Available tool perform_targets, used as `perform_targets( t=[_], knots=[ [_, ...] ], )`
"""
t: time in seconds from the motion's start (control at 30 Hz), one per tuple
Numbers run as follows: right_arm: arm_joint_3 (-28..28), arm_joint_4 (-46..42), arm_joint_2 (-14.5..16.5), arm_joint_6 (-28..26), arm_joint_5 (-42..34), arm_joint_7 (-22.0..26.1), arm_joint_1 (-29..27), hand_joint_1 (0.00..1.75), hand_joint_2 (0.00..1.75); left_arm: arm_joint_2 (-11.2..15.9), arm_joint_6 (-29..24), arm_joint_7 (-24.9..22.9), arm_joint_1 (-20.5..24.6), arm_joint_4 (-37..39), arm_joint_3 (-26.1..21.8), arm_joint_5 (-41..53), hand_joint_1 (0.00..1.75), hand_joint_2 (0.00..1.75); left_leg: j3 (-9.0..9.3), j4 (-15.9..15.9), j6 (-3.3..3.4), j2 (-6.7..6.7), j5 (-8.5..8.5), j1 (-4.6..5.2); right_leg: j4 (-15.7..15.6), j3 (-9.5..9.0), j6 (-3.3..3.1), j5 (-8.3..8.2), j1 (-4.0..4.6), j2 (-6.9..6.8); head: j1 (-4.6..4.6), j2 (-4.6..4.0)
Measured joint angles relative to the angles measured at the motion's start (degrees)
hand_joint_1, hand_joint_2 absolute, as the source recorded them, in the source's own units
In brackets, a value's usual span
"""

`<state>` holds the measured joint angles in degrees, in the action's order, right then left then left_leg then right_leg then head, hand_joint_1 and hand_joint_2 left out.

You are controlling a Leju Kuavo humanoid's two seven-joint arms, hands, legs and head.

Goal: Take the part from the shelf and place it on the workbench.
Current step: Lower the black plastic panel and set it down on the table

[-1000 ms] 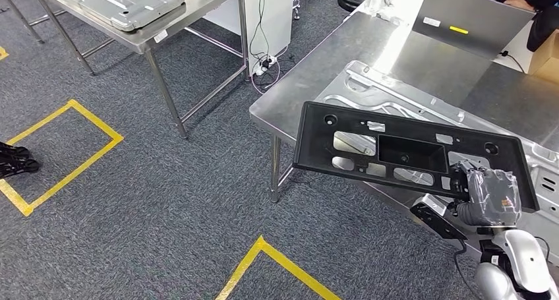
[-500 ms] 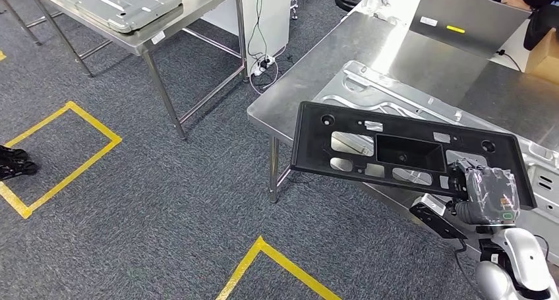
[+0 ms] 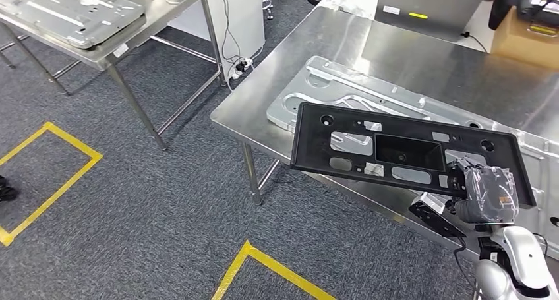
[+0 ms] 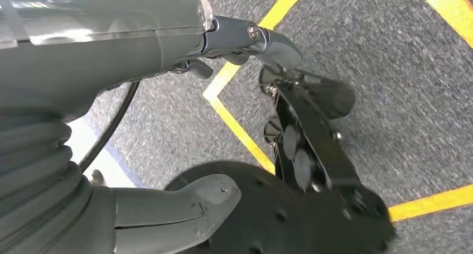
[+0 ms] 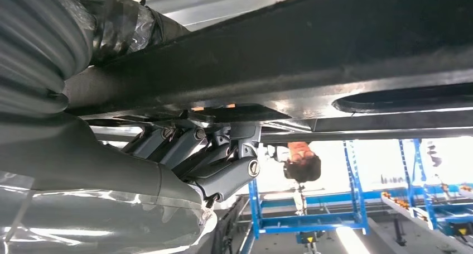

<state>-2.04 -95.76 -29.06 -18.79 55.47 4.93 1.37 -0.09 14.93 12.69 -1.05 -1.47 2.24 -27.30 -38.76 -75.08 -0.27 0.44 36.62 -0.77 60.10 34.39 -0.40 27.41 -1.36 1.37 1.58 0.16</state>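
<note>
Starting on the left in the head view: there's yellow floor tape [image 3: 53, 156] making a box outline on the grey carpet, and behind it a steel side table [image 3: 142, 24] carrying a stamped metal sheet [image 3: 66, 10]. A bundle of cables and a power strip [image 3: 238, 65] sits on the floor between that one and the main table [image 3: 369, 49].

The left hand [image 4: 184, 204] hangs down over the carpet in its own wrist view, nothing in it, thumb and fingers spread apart.

Moving right, the main table has a big silver pressed panel [image 3: 316, 89] lying flat on it. The black plastic part [image 3: 395, 151] is up in the air, held roughly level over the near edge of that table and over the panel, with its left end sticking out past the table edge above the carpet. It's a long flat frame with a rectangular pocket in the middle and several cutouts.

The right hand [image 3: 484, 193] grips the part at its near right corner, coming up from below. In the right wrist view the fingers [image 5: 223, 153] are pressed up against the top side of the part [image 5: 312, 58] and the thumb side is wrapped over the edge, so it's clamped properly.

Far right at the back: a grey laptop [image 3: 422, 3] and a cardboard box [image 3: 527, 39] on the table.
</note>
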Motion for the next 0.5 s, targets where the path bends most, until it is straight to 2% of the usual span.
perform_targets(
  t=[0.03,0.07,0.1,0.17,0.2,0.23,0.27,0.3,0.37,0.43,0.47,0.5],
  knots=[
    [0.0,0.0,0.0,0.0,0.0,0.0,0.0,1.75,1.75,0.0,0.0,0.0,0.0,0.0,0.1,-0.1,0.00,1.75,-0.16,0.1,0.25,-0.06,-0.96,0.05,0.0,-0.07,-0.05,0.03,0.15,0.52,0.00,0.01],
    [-0.1,0.0,0.0,0.0,0.0,0.0,0.0,1.75,1.75,0.0,0.0,0.0,0.0,0.0,0.2,-0.2,0.00,1.75,0.74,2.5,0.64,-0.29,-2.94,0.13,0.0,-0.17,-0.07,0.05,0.29,1.08,-0.01,0.01],
    [-0.1,0.0,0.0,0.1,0.0,0.0,0.1,1.75,1.75,0.0,0.0,0.1,0.0,0.0,0.2,-0.2,0.00,1.75,2.35,6.4,1.18,-0.98,-5.35,0.25,0.1,-0.28,-0.09,0.08,0.40,1.62,-0.01,0.01],
    [-0.1,0.1,0.0,0.2,-0.1,0.0,0.3,1.75,1.75,0.1,0.0,0.1,0.0,0.1,0.4,-0.3,0.00,1.75,5.27,13.2,2.29,-3.27,-8.25,0.37,0.1,-0.28,0.09,0.07,0.48,2.64,-0.02,0.01],
    [-0.2,0.1,0.0,0.2,-0.1,0.0,0.5,1.75,1.75,0.1,0.0,0.2,0.0,0.2,0.4,-0.3,0.00,1.75,6.02,14.9,2.60,-4.07,-8.63,0.45,0.0,-0.15,0.33,-0.02,0.36,3.13,-0.02,0.01],
    [-0.2,0.2,0.0,0.3,-0.1,0.0,0.6,1.75,1.75,0.1,0.1,0.3,0.0,0.3,0.5,-0.3,0.00,1.75,6.32,15.5,2.73,-4.30,-8.49,0.53,-0.1,-0.01,0.68,-0.16,0.19,3.65,0.01,0.01],
    [-0.3,0.3,0.0,0.3,-0.2,0.0,0.6,1.75,1.75,0.1,0.1,0.4,0.1,0.3,0.6,-0.4,0.00,1.75,6.52,16.0,2.71,-3.84,-8.65,0.62,-0.3,0.06,1.08,-0.37,0.06,4.23,0.03,0.01],
    [-0.3,0.3,0.0,0.3,-0.2,0.0,0.6,1.75,1.75,0.1,0.1,0.4,0.1,0.3,0.7,-0.5,0.00,1.75,6.82,16.5,2.72,-3.25,-8.92,0.55,-0.4,0.09,1.44,-0.42,-0.04,4.18,0.02,0.01],
    [-0.3,0.5,-0.2,0.4,-0.2,0.0,0.9,1.75,1.75,0.0,0.1,0.5,0.1,0.3,1.0,-0.6,0.00,1.75,7.39,17.7,2.97,-1.99,-9.55,0.32,1.3,0.91,1.98,0.80,0.13,2.11,-0.05,0.01],
    [-0.4,0.8,-0.3,0.4,-0.2,0.0,1.4,1.75,1.75,0.0,0.1,0.5,0.0,0.3,1.2,-0.7,0.00,1.75,7.64,18.2,3.25,-0.68,-9.76,0.31,7.2,3.79,2.40,4.07,0.17,-0.38,-0.10,0.01],
    [-0.4,1.0,-0.3,0.4,-0.3,0.0,1.5,1.75,1.75,0.0,0.1,0.5,0.0,0.3,1.2,-0.7,0.00,1.75,7.61,18.2,3.30,-0.05,-9.72,0.36,10.8,5.60,2.62,5.60,0.07,-0.76,-0.09,0.01],
    [-0.5,1.1,-0.3,0.5,-0.3,0.0,1.5,1.75,1.75,0.0,0.1,0.5,0.0,0.4,1.3,-0.7,0.00,1.75,7.60,18.1,3.30,0.55,-9.66,0.39,13.5,6.96,2.84,6.38,-0.04,-0.93,-0.10,0.01]
  ],
)
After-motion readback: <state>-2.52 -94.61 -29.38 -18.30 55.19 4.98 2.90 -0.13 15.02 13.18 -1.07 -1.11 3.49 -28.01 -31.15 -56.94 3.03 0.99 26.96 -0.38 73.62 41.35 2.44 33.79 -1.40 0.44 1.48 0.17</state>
